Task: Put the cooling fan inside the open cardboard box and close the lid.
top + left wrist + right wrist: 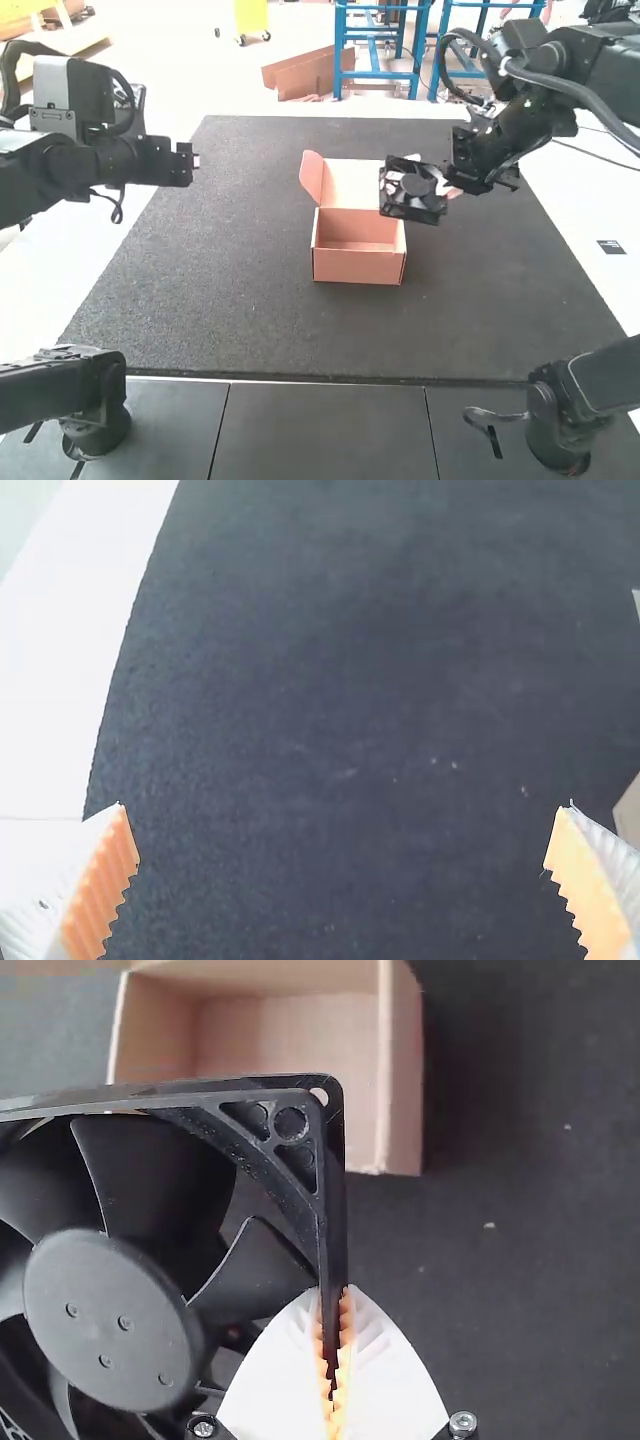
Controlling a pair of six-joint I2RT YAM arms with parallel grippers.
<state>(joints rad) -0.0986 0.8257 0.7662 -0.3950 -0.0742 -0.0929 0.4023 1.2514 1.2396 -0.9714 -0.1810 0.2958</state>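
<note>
The cooling fan (412, 192) is up in the air, not in the box yet. It hangs tipped over the right back corner of the cardboard box (358, 245). The right pincer (462, 180) has it. Its two white fingers squeeze the thin black edge of the fan's frame, w/ the orange pads (345, 1345) biting on both sides. From that wrist, the fan's round middle & blades are close up, and the open box sits just past them.

The box sits on the black mat (200, 290) in the middle of the table (60, 270), open at the top. Its lid (322, 178) stands up at the back left, so the way in is free.

The left pincer (188, 160) hangs over the mat, well apart from the box, w/ its fingers (100, 885) spread wide & nothing in them.

Step in hand, I think: bringing the fan to the box. The lid part hasn't begun.

The next move prob. needs the fan slid a bit more over the hole, laid flatter, put down inside, then let go. The fan looks clearly narrower than the hole. Still, it must line up well, or a corner could catch the rim & tip the box. After that the lid needs a push down, maybe w/ the left pincer.
</note>
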